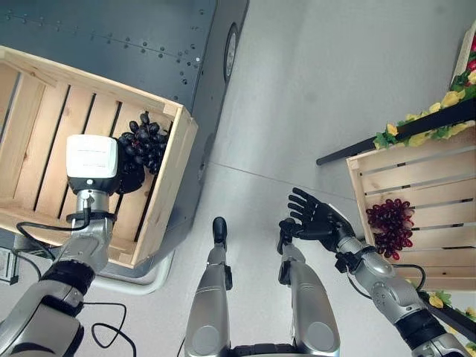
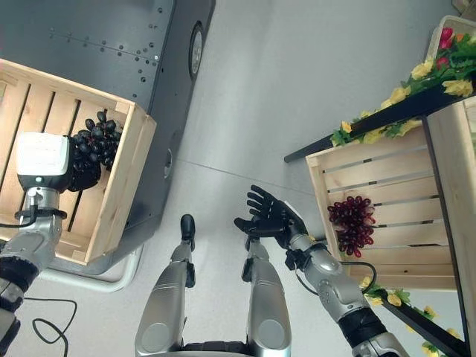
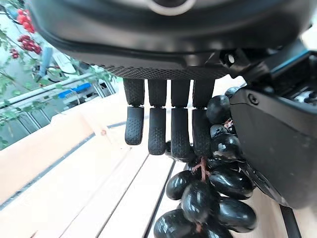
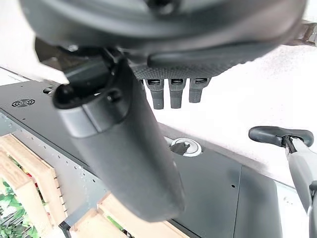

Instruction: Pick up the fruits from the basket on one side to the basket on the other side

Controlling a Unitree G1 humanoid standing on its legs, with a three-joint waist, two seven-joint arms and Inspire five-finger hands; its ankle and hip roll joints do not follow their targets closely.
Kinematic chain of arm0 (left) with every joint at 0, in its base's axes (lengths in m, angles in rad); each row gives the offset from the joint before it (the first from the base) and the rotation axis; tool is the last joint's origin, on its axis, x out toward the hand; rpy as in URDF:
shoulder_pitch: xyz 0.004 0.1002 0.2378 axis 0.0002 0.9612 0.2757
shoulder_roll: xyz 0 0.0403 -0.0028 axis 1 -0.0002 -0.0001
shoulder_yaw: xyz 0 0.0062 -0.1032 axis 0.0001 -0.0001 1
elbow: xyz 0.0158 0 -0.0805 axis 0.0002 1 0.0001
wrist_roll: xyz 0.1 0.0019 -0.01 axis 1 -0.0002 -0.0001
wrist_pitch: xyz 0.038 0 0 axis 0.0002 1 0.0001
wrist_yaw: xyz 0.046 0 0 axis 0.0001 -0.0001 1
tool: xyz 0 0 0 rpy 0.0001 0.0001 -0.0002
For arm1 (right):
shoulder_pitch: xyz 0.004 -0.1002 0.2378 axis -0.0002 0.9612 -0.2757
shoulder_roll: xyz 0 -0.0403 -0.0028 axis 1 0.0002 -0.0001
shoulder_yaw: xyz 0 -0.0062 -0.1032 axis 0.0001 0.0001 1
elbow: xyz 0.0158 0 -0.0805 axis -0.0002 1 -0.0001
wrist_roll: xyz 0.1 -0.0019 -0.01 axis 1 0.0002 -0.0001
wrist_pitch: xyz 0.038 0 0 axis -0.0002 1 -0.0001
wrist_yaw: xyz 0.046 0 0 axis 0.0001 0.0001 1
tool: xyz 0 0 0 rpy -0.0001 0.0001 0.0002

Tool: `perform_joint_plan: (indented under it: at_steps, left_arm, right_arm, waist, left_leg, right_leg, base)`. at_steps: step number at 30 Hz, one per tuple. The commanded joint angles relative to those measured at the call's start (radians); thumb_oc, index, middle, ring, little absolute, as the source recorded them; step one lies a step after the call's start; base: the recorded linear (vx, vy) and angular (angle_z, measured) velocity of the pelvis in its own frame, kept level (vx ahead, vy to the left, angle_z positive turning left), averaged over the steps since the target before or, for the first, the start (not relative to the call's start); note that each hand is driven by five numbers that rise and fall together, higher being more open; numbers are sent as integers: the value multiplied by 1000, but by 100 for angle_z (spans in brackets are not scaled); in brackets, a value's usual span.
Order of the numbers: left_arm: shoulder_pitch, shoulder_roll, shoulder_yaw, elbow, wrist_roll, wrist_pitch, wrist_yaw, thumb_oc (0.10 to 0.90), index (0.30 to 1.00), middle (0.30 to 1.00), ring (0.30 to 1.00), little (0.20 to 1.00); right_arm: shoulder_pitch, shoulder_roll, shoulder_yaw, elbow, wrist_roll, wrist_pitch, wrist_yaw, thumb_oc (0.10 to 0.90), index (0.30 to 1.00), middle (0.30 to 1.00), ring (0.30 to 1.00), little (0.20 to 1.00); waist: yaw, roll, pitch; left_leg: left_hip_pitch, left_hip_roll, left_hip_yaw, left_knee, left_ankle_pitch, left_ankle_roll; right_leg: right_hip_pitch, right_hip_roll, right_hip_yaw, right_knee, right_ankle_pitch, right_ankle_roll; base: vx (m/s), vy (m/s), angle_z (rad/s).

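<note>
One glossy black grape bunch (image 3: 208,198), left hand (image 3: 168,124) pinching it

A dark grey metal cabinet (image 1: 126,37) stands behind the left side; yellow artificial flowers (image 2: 416,78) line a black shelf edge (image 1: 394,137).

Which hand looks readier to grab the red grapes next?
Right, I'd guess: the right hand hangs open beside the red grapes, while the left hand is at the black grapes.

Arms: silver-grey, black joint bands | left hand (image 3: 163,124): dark, ribbed fingers, white box at wrist | right hand (image 1: 316,218): dark, black wrist collar
</note>
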Motion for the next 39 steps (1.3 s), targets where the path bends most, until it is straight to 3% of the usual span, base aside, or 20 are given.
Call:
perform_joint_plan:
  at_steps: [1,16,28,34,39]
  left_arm:
    - [-51,58,141,-42,30,-1,140,400,300,300,300,300]
    - [192,82,285,-174,79,-34,220,400,300,300,300,300]
    - [299,80,344,-234,91,-51,238,400,300,300,300,300]
    - [357,76,376,-277,133,-74,235,400,300,300,300,300]
    - [383,90,387,-306,169,-136,219,400,300,300,300,300]
  right_arm:
    - [58,11,-30,-137,-5,-42,41,800,900,900,900,900]
    - [158,16,-62,-177,-16,-35,79,800,900,900,900,900]
    - [208,15,-66,-194,-8,-16,92,800,900,900,900,900]
    - [237,23,-64,-201,-9,-36,104,800,900,900,900,900]
    - [230,17,-55,-234,-76,-97,134,800,900,900,900,900]
  waist:
    - [20,9,-10]
    - [42,35,-98]
    - [50,57,-161]
    - [56,74,-211]
    - [66,86,-249]
  left_leg:
    - [3,-64,18,61,-61,6]
    - [140,-78,-30,-48,-49,-5]
    - [211,-87,-52,-115,-41,-11]
    - [250,-90,-66,-153,-34,-13]
    - [260,-93,-88,-153,-36,-18]
  right_leg:
    - [-19,1,-20,130,-53,51]
    - [124,-4,-48,51,-71,49]
    - [203,-12,-56,-2,-78,47]
    - [250,-18,-57,-41,-67,54]
    - [289,-22,-64,-69,-62,56]
  base:
    - [3,-52,4]
    - [24,-32,6]
    - [62,-7,4]
    - [75,-26,11]
    - [51,-58,10]
